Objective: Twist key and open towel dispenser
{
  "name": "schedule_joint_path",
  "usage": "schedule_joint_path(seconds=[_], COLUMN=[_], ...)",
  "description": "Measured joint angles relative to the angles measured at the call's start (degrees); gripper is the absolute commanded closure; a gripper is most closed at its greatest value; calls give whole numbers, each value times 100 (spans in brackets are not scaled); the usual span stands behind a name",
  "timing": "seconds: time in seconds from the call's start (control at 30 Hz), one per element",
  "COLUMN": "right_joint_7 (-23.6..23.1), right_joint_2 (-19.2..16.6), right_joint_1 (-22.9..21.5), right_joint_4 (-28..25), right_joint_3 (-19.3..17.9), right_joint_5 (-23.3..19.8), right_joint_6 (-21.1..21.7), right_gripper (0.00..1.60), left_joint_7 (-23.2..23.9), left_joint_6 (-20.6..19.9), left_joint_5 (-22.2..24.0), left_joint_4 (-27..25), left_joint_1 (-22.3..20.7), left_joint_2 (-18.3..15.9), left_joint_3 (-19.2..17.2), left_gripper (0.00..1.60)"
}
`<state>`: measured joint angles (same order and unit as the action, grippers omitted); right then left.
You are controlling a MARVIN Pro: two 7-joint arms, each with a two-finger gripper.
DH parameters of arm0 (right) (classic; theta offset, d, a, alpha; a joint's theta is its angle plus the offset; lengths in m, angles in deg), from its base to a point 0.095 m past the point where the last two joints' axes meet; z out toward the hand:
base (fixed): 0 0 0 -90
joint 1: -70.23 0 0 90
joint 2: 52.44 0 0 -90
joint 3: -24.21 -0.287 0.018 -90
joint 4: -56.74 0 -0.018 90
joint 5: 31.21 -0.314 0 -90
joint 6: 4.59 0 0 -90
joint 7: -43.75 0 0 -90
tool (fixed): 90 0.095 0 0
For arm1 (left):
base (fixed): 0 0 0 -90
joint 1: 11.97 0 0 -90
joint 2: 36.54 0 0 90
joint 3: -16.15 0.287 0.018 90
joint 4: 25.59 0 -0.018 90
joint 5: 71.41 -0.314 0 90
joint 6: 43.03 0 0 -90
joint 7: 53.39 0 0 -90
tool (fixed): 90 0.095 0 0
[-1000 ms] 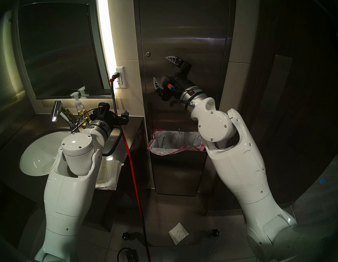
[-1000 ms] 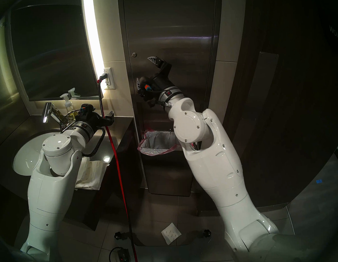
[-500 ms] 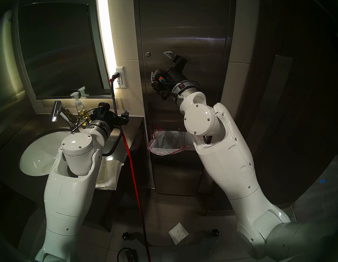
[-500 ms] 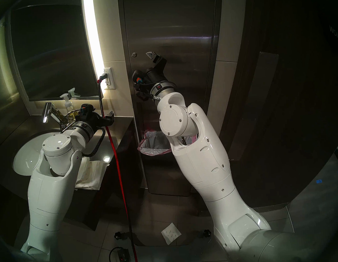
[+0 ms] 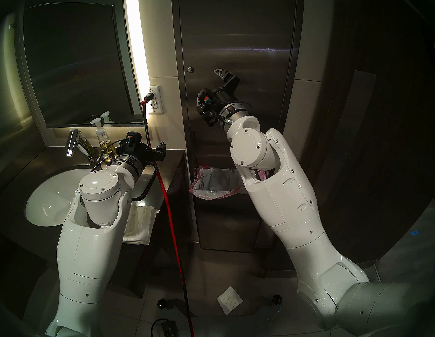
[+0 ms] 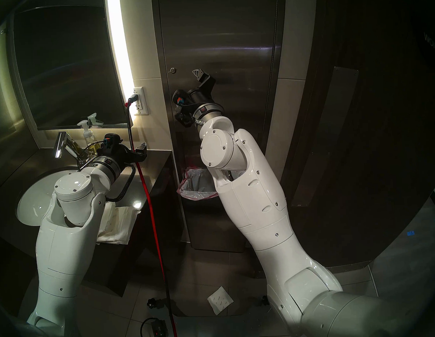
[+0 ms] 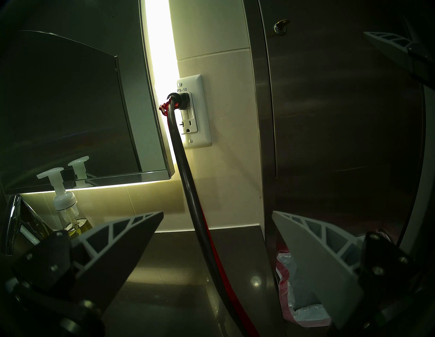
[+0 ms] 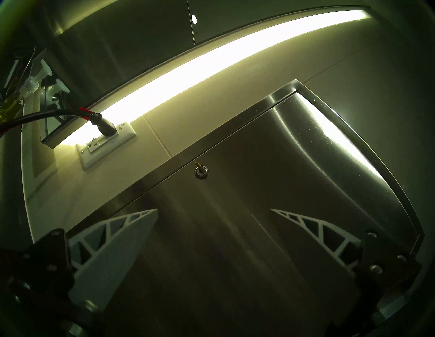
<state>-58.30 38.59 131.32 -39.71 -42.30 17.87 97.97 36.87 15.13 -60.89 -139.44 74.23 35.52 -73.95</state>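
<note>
Your right pincer (image 8: 213, 209) is spread wide and holds nothing; the tiny brass-coloured key (image 8: 198, 166) sits untouched ahead of its tips, in the tall brushed-steel towel dispenser (image 8: 270, 188), whose door is shut. Gripping, twisting and opening all remain. Your left pincer (image 7: 217, 213) is likewise released, well aside.

Brass key (image 8: 198, 166), brushed-steel towel dispenser (image 8: 270, 164), red cable (image 5: 173, 228).

Glossy white arm shells, black wrists, ribbed white fingers (image 8: 113, 237)
</note>
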Motion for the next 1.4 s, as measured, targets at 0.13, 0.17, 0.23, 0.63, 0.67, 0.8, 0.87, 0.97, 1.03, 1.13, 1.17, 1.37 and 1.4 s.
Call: schedule_joint_path(seconds=[0.13, 0.17, 0.23, 0.63, 0.67, 0.8, 0.87, 0.97, 1.03, 1.13, 1.17, 1.37, 1.4], right_joint_7=[31, 36, 60, 136, 140, 153, 162, 184, 199, 222, 226, 276, 286], right_joint_2=[72, 82, 123, 306, 322, 374, 401, 439, 462, 493, 498, 536, 540], right_joint_1=[-127, -147, -227, -619, -656, -762, -817, -894, -936, -996, -1008, -1148, -1179], right_joint_4=[227, 264, 409, 1005, 1048, 1158, 1219, 1314, 1371, 1454, 1469, 1716, 1773], right_joint_3=[7, 7, 8, 37, 45, 67, 77, 98, 110, 128, 131, 152, 158], right_joint_5=[17, 19, 30, 111, 121, 150, 162, 184, 196, 213, 217, 274, 293], right_joint_6=[-7, -12, -33, -123, -127, -139, -153, -181, -202, -235, -241, -302, -313], right_gripper=[0, 0, 0, 0, 0, 0, 0, 0, 0, 0, 0, 0, 0], left_joint_7=[3, 4, 6, 17, 18, 22, 23, 26, 28, 31, 31, 38, 39], left_joint_6=[-1, -2, -2, -3, -4, -4, -4, -5, -5, -6, -6, -7, -7], left_joint_5=[-5, -6, -9, -23, -25, -29, -32, -36, -38, -43, -44, -52, -53], left_joint_4=[0, 0, 0, 0, 0, 0, 0, 0, 0, 0, 0, 0, 0], left_joint_1=[0, 0, 0, 0, 0, 0, 0, 0, 0, 0, 0, 0, 0], left_joint_2=[4, 4, 7, 18, 19, 23, 24, 27, 29, 32, 33, 40, 41], left_joint_3=[-2, -3, -4, -10, -10, -12, -13, -15, -16, -18, -18, -21, -22], left_gripper=[0, 0, 0, 0, 0, 0, 0, 0, 0, 0, 0, 0, 0])
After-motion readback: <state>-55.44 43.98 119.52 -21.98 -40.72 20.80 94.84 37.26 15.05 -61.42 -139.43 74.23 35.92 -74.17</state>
